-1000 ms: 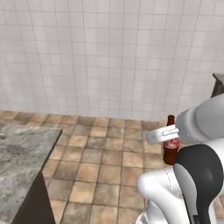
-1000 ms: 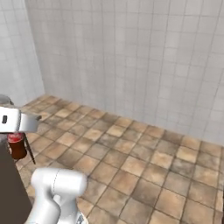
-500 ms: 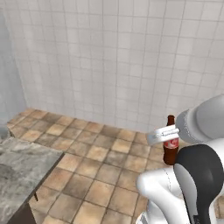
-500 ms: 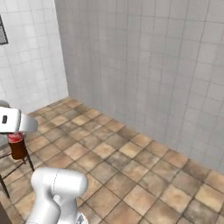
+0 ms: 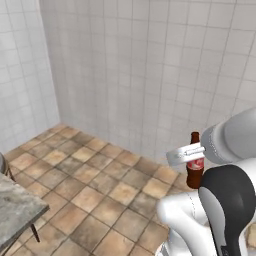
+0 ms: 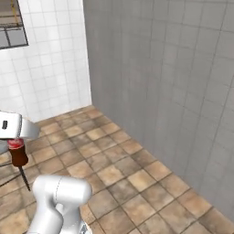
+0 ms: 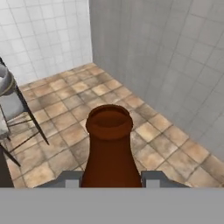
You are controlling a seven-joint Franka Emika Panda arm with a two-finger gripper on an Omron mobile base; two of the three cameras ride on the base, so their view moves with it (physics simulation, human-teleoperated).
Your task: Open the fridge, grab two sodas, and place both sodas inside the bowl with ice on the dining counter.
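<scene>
Dark-brown cola glass, red label, dark cap: one soda (image 5: 194, 167), which we carry upright in the tool (image 5: 192, 152), jaws clenched on either side of its body just under the neck. From the hand camera we look down its long axis, cap (image 7: 109, 120) toward the lens and a grey fingertip (image 7: 153, 178) at each flank of the bottle; that axis stands vertical, at right angles to the tiled floor (image 5: 95, 185) well below. Entry two: a corner of grey marbled stone at the lower left of the left base camera, which we take for the dining table (image 5: 15, 212); it lies far to the left of the held soda, with open floor between. No bowl is catalogued at this moment, so its bearing along that table cannot be told. We judge the carry to be mid-transit: the coming move needs the base brought round to the left before the bottle can be lowered.
</scene>
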